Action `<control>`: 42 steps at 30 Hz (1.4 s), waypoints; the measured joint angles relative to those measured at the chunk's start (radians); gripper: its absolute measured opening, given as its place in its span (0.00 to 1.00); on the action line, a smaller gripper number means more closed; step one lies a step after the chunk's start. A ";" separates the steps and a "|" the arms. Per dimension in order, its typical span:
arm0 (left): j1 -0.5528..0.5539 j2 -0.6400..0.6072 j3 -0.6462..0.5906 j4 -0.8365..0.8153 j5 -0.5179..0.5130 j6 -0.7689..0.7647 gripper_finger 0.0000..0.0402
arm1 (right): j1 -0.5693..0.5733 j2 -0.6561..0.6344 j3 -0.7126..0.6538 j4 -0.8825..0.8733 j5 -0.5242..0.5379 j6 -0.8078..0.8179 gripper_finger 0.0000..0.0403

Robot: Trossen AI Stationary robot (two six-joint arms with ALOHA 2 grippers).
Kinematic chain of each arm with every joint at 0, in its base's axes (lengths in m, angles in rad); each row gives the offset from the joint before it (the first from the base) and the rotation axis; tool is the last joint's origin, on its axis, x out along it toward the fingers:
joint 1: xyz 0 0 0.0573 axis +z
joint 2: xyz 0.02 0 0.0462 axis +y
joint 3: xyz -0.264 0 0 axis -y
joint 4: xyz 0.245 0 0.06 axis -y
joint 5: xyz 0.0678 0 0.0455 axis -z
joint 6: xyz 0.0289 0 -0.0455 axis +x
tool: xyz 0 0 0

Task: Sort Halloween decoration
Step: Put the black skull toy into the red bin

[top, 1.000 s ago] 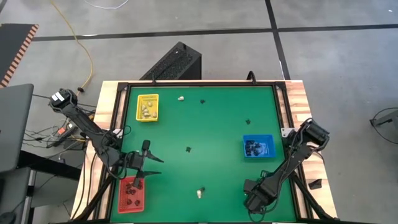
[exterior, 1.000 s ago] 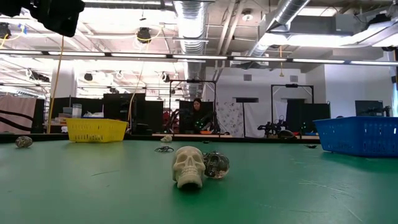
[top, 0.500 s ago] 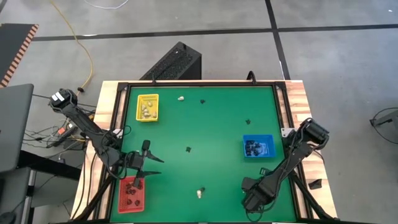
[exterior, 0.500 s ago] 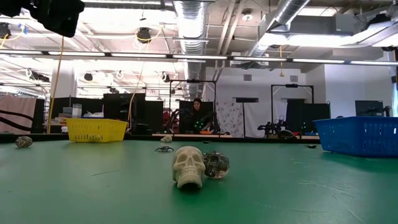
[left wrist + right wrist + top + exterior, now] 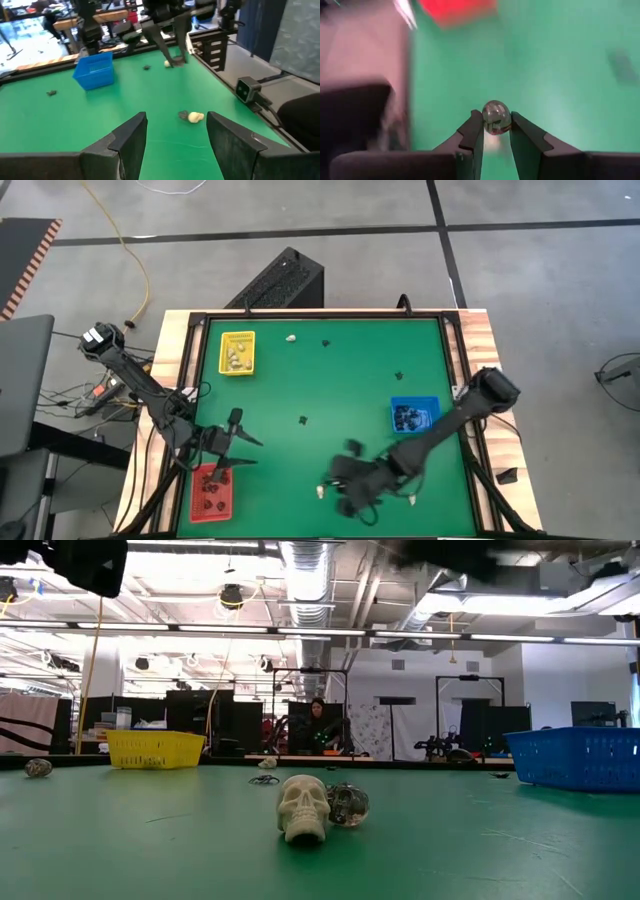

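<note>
1. The right hand point(image 5: 496, 131) pinches a small grey-clear skull trinket point(image 5: 496, 118) between its two fingertips, over the near part of the green bench point(image 5: 350, 390).
2. In the high view the right hand point(image 5: 345, 480) sits just beside a cream skull point(image 5: 319, 491) lying near the bench's front edge, with bare green felt stretching away ahead of it.
3. The left hand point(image 5: 240, 450) hangs with fingers spread wide and nothing between them, just above the red tray point(image 5: 212, 492) at the bench's front left corner.
4. Well away from both hands, a yellow tray point(image 5: 238, 352) sits near the far left edge, and a blue tray point(image 5: 414, 414) near the right edge.
5. Loose black trinkets point(image 5: 303, 420) dot the open middle of the bench, and another cream piece point(image 5: 291, 338) lies near the far edge.
</note>
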 joint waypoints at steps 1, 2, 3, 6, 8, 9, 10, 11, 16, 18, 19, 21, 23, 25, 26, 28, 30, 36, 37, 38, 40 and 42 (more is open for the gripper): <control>0.000 0.000 0.000 0.000 0.005 0.009 0.49 | -0.025 0.027 0.001 0.154 0.000 -0.103 0.27; 0.000 0.000 0.000 0.000 0.005 0.017 0.49 | -0.050 0.063 0.002 0.297 -0.004 -0.203 0.27; 0.000 0.000 0.000 0.000 -0.002 0.021 0.49 | -0.074 0.107 0.001 0.439 -0.017 -0.291 0.27; 0.000 -0.003 0.000 -0.012 -0.017 0.044 0.49 | -0.139 0.262 0.013 0.856 -0.102 -0.462 0.27; -0.001 -0.016 0.000 -0.035 -0.046 0.049 0.49 | -0.175 0.378 0.071 1.020 -0.181 -0.517 0.27; -0.001 -0.026 0.000 -0.044 -0.074 0.046 0.49 | -0.189 0.437 0.113 1.065 -0.204 -0.534 0.27; -0.001 -0.036 0.000 -0.055 -0.109 0.041 0.49 | -0.202 0.497 0.167 1.097 -0.229 -0.551 0.27; -0.002 -0.050 0.001 -0.074 -0.150 0.031 0.49 | -0.211 0.551 0.228 1.115 -0.256 -0.569 0.27; -0.025 -0.126 0.001 -0.142 -0.216 0.001 0.49 | -0.247 0.795 0.591 1.087 -0.305 -0.655 0.27; -0.045 -0.158 0.001 -0.151 -0.163 0.022 0.49 | -0.259 0.883 0.736 1.048 -0.322 -0.675 0.27; -0.058 -0.173 0.001 -0.154 -0.136 0.034 0.49 | -0.265 0.922 0.805 1.020 -0.329 -0.678 0.27; -0.083 -0.200 0.001 -0.155 -0.106 0.055 0.49 | -0.278 0.999 0.937 0.957 -0.359 -0.680 0.27; -0.105 -0.221 0.001 -0.153 -0.105 0.068 0.49 | -0.293 1.009 0.896 1.039 -0.378 -0.678 0.27; -0.122 -0.235 0.001 -0.159 -0.108 0.074 0.49 | -0.308 1.008 0.848 1.094 -0.377 -0.645 0.27; -0.128 -0.238 0.001 -0.162 -0.109 0.075 0.49 | -0.314 1.008 0.840 1.093 -0.377 -0.619 0.28; -0.129 -0.237 0.001 -0.164 -0.110 0.082 0.49 | -0.325 1.008 0.838 1.087 -0.377 -0.602 0.29; -0.129 -0.237 0.000 -0.172 -0.116 0.088 0.49 | -0.332 1.006 0.842 1.079 -0.371 -0.611 0.34; -0.129 -0.237 0.000 -0.177 -0.118 0.099 0.49 | -0.328 1.006 0.880 1.027 -0.371 -0.612 0.51; -0.129 -0.237 0.000 -0.177 -0.119 0.099 0.49 | -0.328 1.006 0.890 1.013 -0.371 -0.610 0.54; -0.129 -0.237 0.000 -0.177 -0.120 0.101 0.49 | -0.327 1.006 0.898 1.003 -0.371 -0.610 0.57; -0.128 -0.237 0.000 -0.177 -0.122 0.109 0.49 | -0.324 1.006 0.909 0.976 -0.371 -0.613 0.62; -0.128 -0.237 0.000 -0.177 -0.122 0.108 0.49 | -0.321 0.987 0.914 0.911 -0.373 -0.616 0.65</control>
